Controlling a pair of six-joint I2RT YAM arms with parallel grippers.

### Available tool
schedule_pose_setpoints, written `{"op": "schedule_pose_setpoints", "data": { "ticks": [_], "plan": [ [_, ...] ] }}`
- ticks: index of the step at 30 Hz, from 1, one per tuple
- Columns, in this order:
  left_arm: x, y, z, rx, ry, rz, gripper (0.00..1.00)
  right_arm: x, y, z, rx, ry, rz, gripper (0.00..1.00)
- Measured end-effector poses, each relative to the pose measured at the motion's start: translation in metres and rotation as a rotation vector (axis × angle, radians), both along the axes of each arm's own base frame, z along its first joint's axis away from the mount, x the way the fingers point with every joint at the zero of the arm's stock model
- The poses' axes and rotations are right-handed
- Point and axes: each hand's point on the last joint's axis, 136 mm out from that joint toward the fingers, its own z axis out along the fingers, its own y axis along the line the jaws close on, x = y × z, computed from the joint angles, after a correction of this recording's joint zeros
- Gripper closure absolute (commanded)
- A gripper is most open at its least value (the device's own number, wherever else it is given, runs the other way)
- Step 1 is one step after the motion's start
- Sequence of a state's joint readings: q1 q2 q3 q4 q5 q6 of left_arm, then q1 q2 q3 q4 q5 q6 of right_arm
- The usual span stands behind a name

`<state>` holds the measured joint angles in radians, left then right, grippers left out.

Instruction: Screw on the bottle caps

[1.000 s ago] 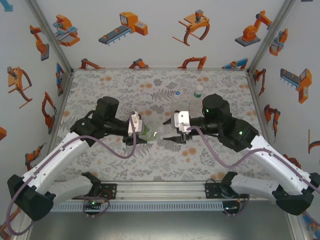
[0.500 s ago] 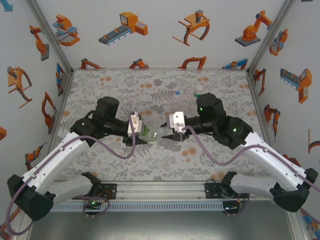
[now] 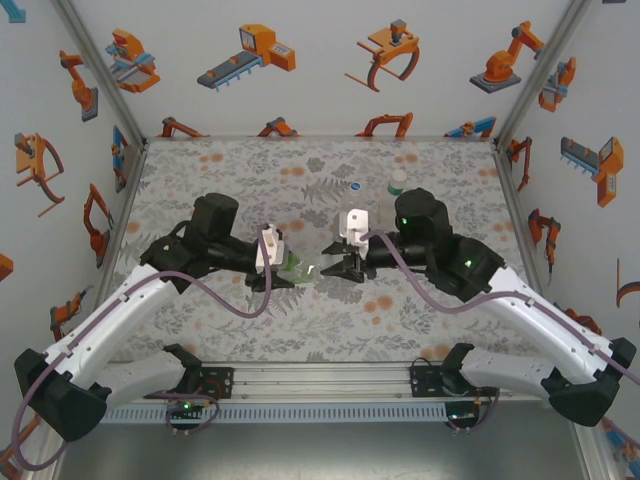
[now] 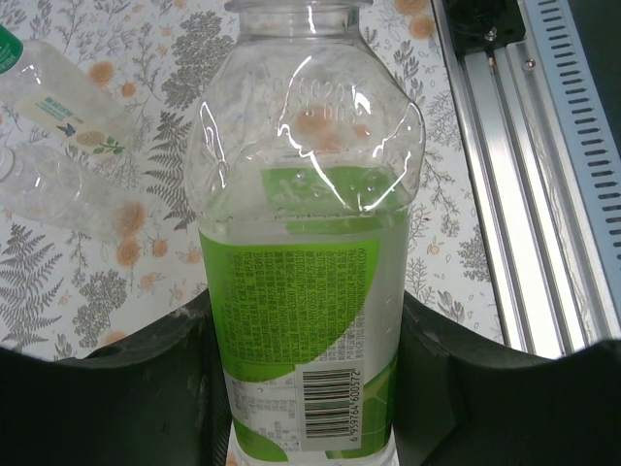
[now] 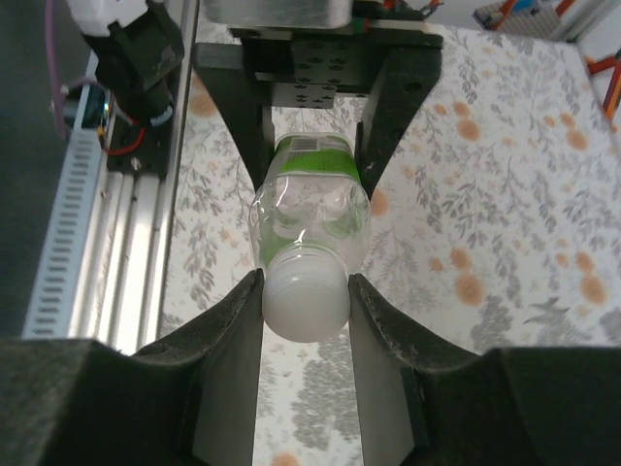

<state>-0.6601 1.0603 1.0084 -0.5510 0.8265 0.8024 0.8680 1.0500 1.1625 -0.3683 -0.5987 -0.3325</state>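
Clear glossy bottle (image 4: 306, 243), smooth whitish cap (image 5: 306, 301)

There are three small clear bottles, a green-labelled bottle (image 4: 306, 291) and two other bottles (image 3: 398, 182). There are three caps, a white cap (image 5: 306, 303), a blue cap (image 3: 356, 186) and a green cap. There are two grippers, the left gripper (image 4: 306, 388) and the right gripper (image 5: 306, 291).
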Motion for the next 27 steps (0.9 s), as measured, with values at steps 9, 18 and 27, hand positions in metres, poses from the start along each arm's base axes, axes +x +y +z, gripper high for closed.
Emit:
{"op": "schedule_pose_setpoints", "data": {
  "ticks": [9, 18, 27],
  "plan": [
    [0.008, 0.003, -0.004, 0.026, -0.007, 0.044, 1.00, 0.035, -0.004, -0.009, 0.123, 0.521, -0.353, 1.00],
    [0.017, 0.008, -0.011, 0.063, -0.004, 0.105, 1.00, 0.068, -0.009, -0.029, 0.251, 1.033, -0.660, 1.00],
    [0.018, 0.010, -0.013, 0.077, -0.001, 0.117, 1.00, 0.073, -0.012, -0.036, 0.261, 1.144, -0.743, 0.78]
  ]
}}
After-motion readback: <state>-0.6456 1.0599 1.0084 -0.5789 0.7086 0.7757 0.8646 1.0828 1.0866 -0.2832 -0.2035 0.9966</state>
